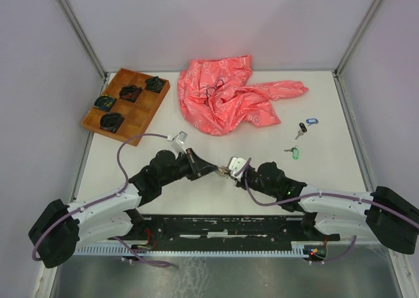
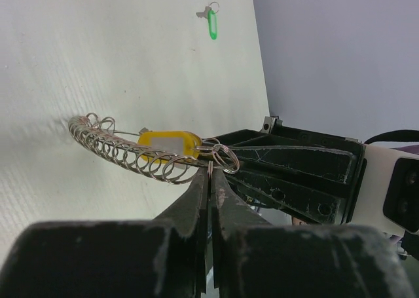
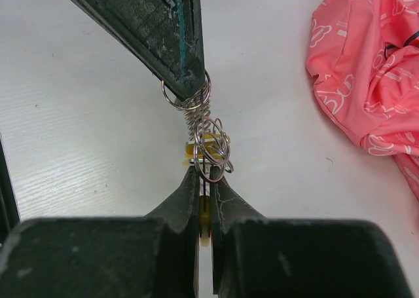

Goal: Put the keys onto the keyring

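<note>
Both grippers meet over the middle of the table. The keyring [image 2: 124, 152], a grey coiled metal arc, hangs between them. My left gripper [image 2: 211, 172] is shut on a thin ring at the coil's end. My right gripper [image 3: 205, 179] is shut, with small rings at its tips. The yellow key's tag [image 2: 169, 144] lies along the coil. More keys lie on the table at the right: green [image 1: 294, 152], black [image 1: 301, 129] and blue [image 1: 311, 121].
A crumpled pink cloth [image 1: 229, 95] lies at the back centre. A wooden compartment tray [image 1: 141, 118] holding dark objects sits at the back left. Frame posts stand at the table's back corners.
</note>
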